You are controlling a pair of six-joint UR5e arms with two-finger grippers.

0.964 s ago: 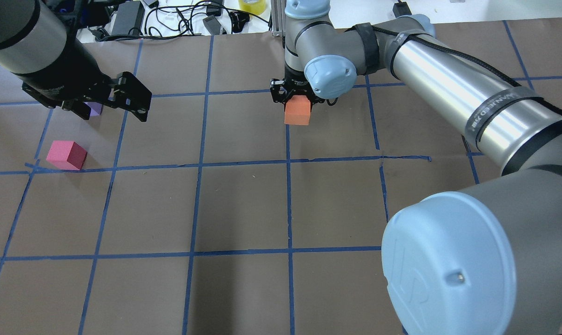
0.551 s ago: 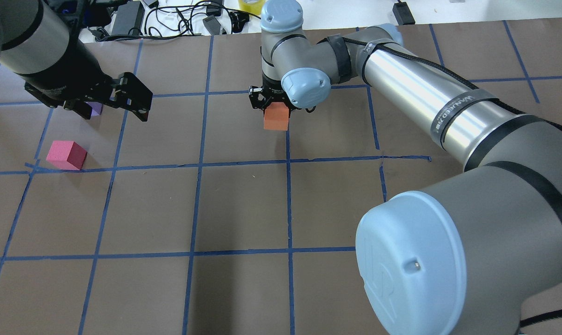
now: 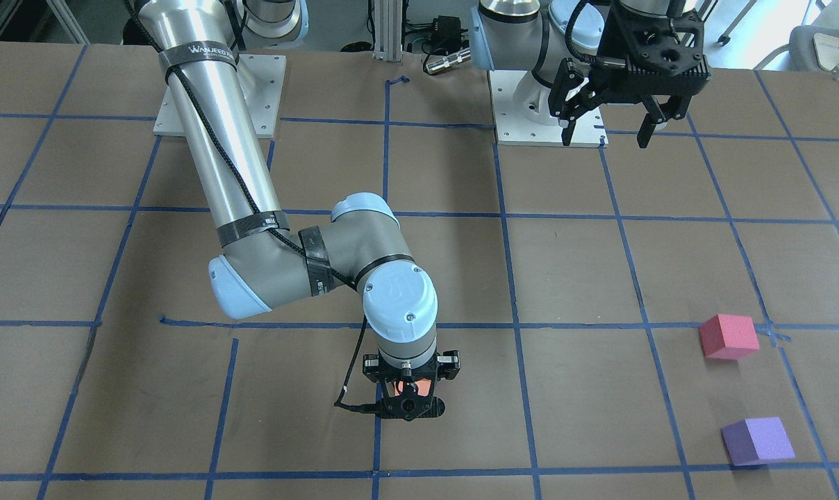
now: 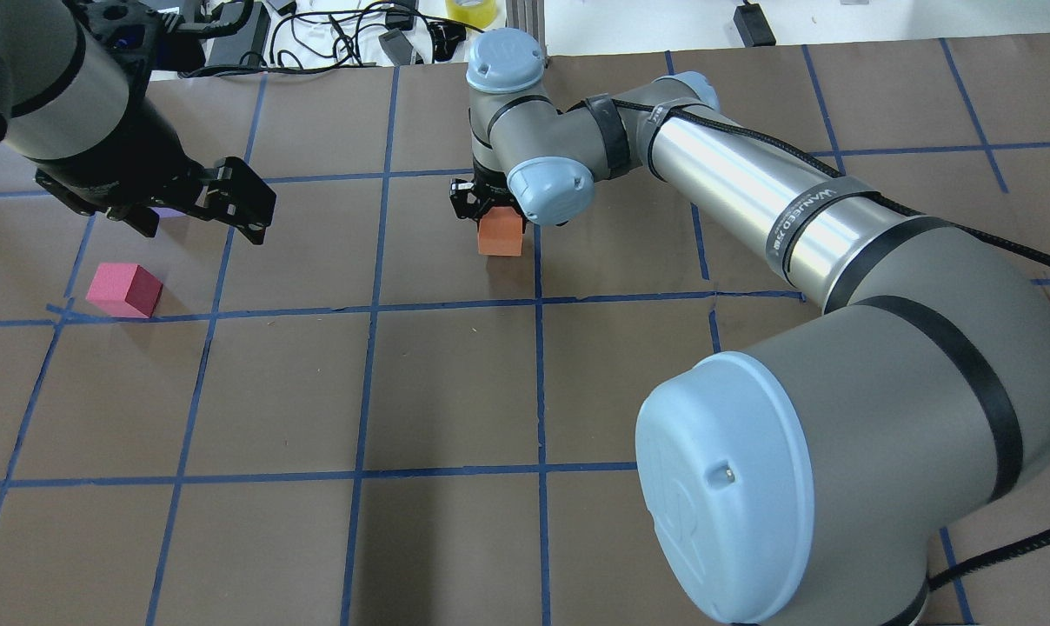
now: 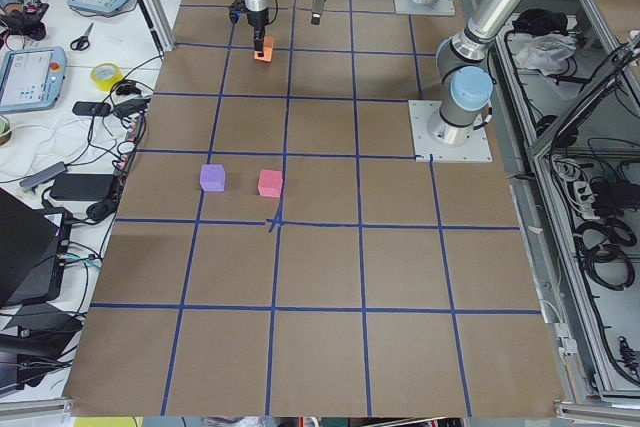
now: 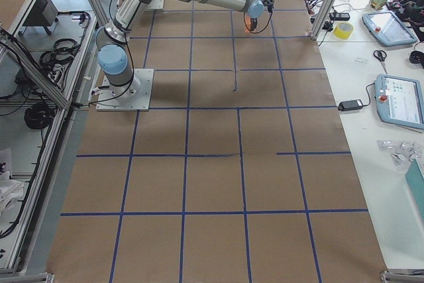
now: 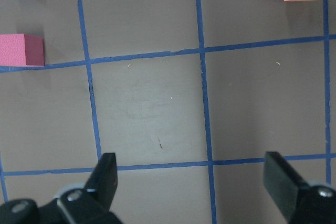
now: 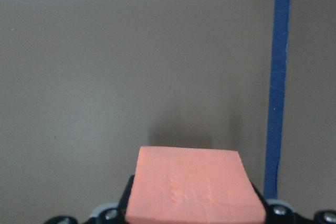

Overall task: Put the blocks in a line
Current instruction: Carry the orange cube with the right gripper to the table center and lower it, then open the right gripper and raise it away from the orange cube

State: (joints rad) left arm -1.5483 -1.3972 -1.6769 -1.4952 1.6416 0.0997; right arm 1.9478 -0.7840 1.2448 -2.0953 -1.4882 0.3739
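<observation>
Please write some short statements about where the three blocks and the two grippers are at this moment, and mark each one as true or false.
1. The right gripper is shut on the orange block. True.
2. The left gripper holds the purple block. False: its fingers are spread open with nothing between them, and the purple block lies on the table.
3. The pinkish-red block touches the purple block. False: bare table shows between them.
4. The orange block is well apart from the other two blocks. True.
</observation>
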